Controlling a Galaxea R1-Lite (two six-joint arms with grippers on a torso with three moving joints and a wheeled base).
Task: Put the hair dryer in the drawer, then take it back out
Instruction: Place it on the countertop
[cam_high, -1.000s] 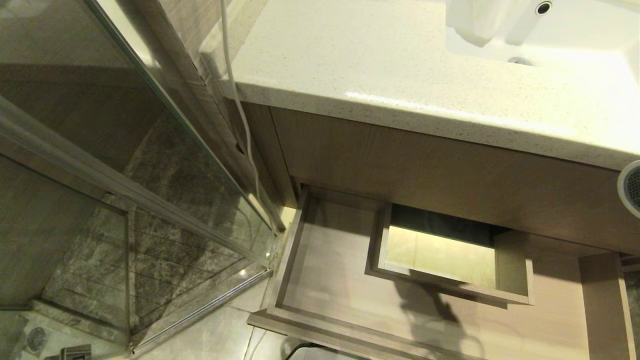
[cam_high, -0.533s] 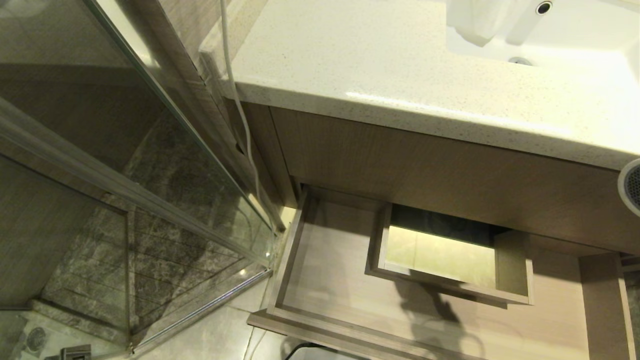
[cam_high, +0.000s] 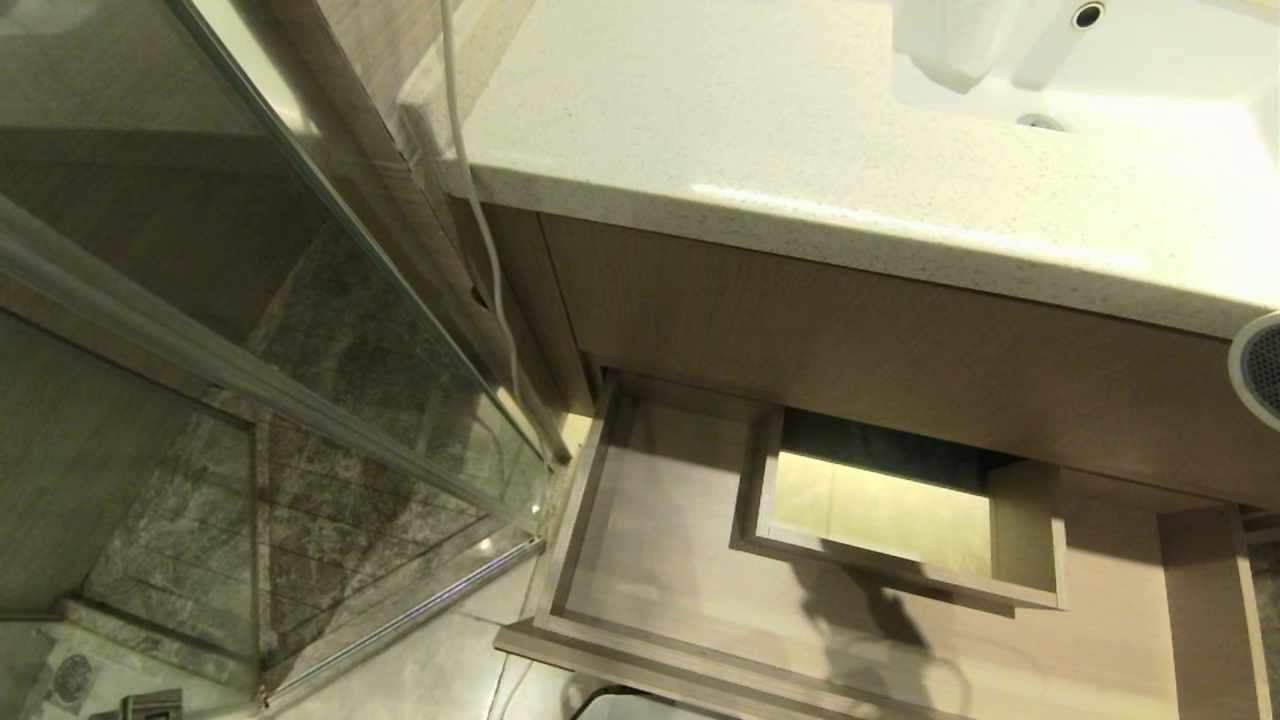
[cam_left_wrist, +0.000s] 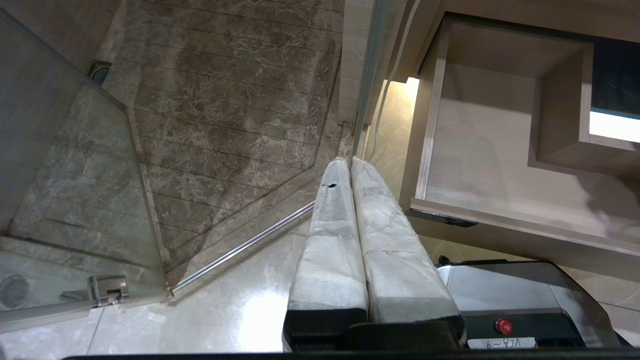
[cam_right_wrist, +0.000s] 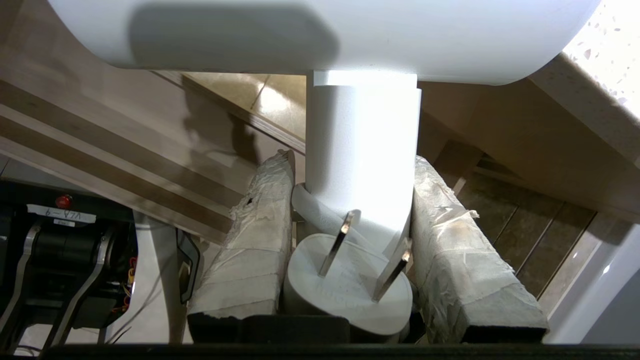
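Observation:
My right gripper (cam_right_wrist: 354, 160) is shut on the slim handle of the white hair dryer (cam_right_wrist: 362, 145), with the fat barrel crossing above its fingers and the two-pronged plug (cam_right_wrist: 350, 295) tucked between them. In the head view only the dryer's round dark grille (cam_high: 1262, 368) shows, at the right edge in front of the cabinet and above the drawer's right part. The light-brown drawer (cam_high: 650, 520) stands pulled out and holds nothing, its boxed cut-out (cam_high: 1020, 545) at the rear middle. My left gripper (cam_left_wrist: 349, 161) hangs shut and parked over the floor left of the drawer (cam_left_wrist: 475, 150).
A speckled countertop (cam_high: 760, 130) with a white sink (cam_high: 1130, 70) overhangs the drawer. A glass shower door (cam_high: 250, 300) stands to the left. A long thin white cable (cam_high: 480, 220) runs down beside the cabinet. My base (cam_left_wrist: 520, 290) sits just before the drawer front.

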